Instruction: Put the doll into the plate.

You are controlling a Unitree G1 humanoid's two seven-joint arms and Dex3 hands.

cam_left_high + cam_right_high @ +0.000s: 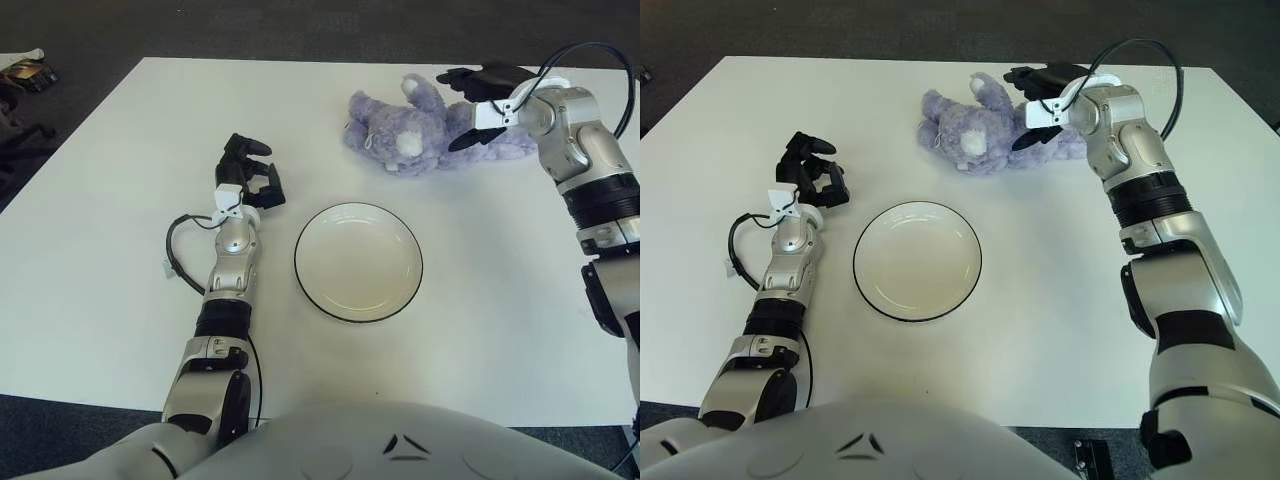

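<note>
Now the right hand (pixel 478 100) hovers spread over the purple doll (pixel 415 128), which lies just under its fingertips, ready to clamp; the plate (pixel 358 262) waits nearer, left hand (pixel 249 172) curled idle beside it.

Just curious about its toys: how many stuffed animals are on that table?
1. The purple doll lies at the table's far side, beyond the plate, with the right hand over it.
</note>
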